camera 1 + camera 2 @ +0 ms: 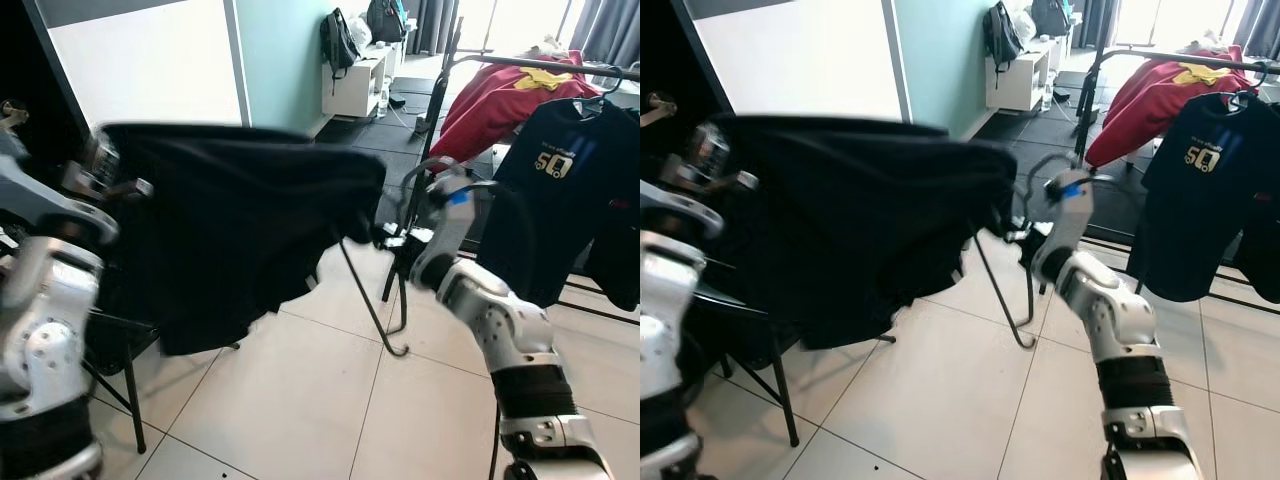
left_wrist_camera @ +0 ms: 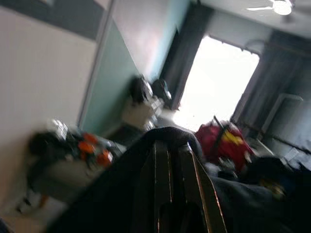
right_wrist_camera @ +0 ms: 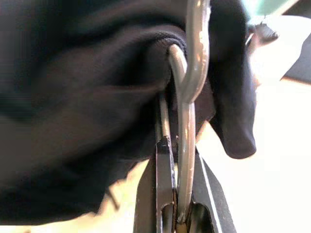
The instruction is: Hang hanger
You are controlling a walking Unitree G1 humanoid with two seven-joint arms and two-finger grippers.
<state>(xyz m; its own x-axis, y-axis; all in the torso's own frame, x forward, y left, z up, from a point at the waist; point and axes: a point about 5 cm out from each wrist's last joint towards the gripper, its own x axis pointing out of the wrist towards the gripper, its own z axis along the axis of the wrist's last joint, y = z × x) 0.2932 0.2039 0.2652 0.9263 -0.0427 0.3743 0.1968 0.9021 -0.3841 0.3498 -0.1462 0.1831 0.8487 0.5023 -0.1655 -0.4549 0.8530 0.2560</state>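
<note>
A black shirt (image 1: 240,230) on a grey wire hanger is stretched out in the air between my two arms. My right gripper (image 1: 388,238) is at the shirt's right end, and in the right wrist view it is shut on the hanger's frame beside the base of the hook (image 3: 187,97), which stands free outside the shirt. At the shirt's left end, my left gripper (image 1: 112,178) is shut on the black fabric (image 2: 170,145). The clothes rack's top rail (image 1: 540,64) runs behind and to the right of the right gripper.
A red shirt (image 1: 500,100) and a navy printed shirt (image 1: 560,190) hang on the rack. The rack's black leg (image 1: 375,315) slants to the tiled floor under the right gripper. A dark chair leg (image 1: 130,395) stands at the left. A white shelf (image 1: 355,85) is at the back.
</note>
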